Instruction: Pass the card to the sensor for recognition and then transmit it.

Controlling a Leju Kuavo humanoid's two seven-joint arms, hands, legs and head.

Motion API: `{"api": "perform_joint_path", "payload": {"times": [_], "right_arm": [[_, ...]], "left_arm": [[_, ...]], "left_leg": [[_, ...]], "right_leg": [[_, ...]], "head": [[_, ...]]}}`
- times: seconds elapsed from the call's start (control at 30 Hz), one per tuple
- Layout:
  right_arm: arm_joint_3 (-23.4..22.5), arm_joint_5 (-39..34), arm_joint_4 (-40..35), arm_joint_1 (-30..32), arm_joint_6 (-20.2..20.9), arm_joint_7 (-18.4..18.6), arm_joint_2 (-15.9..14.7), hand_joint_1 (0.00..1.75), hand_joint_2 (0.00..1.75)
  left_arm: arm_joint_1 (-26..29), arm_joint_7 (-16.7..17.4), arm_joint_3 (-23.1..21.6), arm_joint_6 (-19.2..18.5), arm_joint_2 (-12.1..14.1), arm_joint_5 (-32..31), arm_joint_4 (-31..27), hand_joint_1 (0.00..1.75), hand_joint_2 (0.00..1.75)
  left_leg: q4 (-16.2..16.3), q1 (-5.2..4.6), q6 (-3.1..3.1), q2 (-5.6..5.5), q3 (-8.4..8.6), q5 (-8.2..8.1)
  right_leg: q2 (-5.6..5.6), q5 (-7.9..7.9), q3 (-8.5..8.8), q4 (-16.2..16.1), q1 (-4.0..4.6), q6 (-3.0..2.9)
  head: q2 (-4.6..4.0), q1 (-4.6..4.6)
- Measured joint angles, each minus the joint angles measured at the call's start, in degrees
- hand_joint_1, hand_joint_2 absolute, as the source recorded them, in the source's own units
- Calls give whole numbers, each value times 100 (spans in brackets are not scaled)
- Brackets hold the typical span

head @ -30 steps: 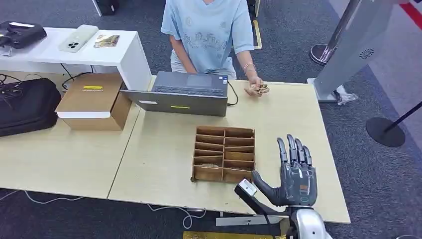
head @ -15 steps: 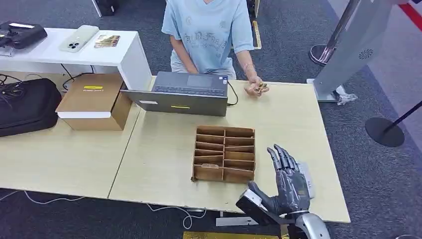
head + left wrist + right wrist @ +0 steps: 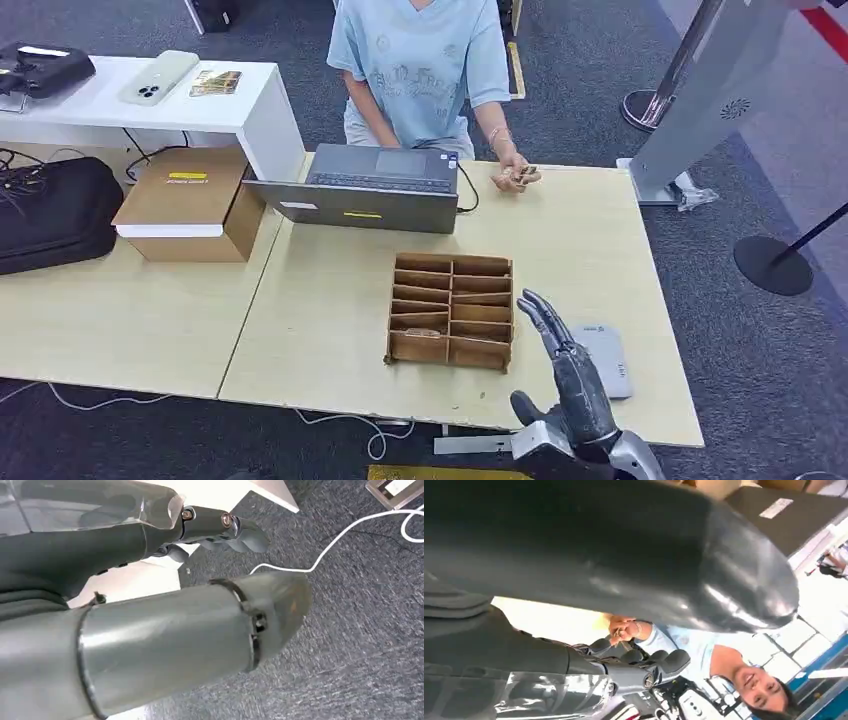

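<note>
A: Entry, bench side. Right hand is raised over the desk's near edge toward its right corner, turned edge-on, fingers straight and close together, pointing away from the robot. It holds nothing. Agreed?

B: Agreed. Thumb sits low and apart, palm bare. Left hand hangs below desk level over the carpet; fingers look straight and open, but I cannot tell for certain, and I see nothing in it.

A: Location of the card?

B: Best candidates are in the cardboard divider tray, mid-desk, just left of the right hand; one near-left compartment seems to hold something flat. Too small to confirm. The grey sensor pad lies flat near the right corner of the near edge, just beyond the hand on its right side.

A: Reason for the layout, in my judgement: tray and pad sit side by side within the right arm's reach, so a card travels a short way from slot to reader.

B: And the person sits at the far edge behind the laptop, one hand resting on the desk there holding a small object, likely placed to receive the hand-over. No card is picked up yet.
</note>
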Motion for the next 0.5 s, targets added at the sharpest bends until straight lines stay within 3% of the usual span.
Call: {"api": "perform_joint_path", "payload": {"times": [0.2,0.5], "right_arm": [[313,1554,2,-43,-348,635,-118,0,0],[892,2125,232,-326,-365,999,-114,0,0]], "left_arm": [[-19,-55,-96,11,11,0,2,0,0],[-82,-171,-149,-20,-2,0,2,0,0]], "left_leg": [[0,1,0,0,0,0],[-1,1,0,0,0,0]], "right_leg": [[1,0,-1,1,1,0],[0,0,-1,1,1,-1]], "head": [[0,2],[0,2]]}}
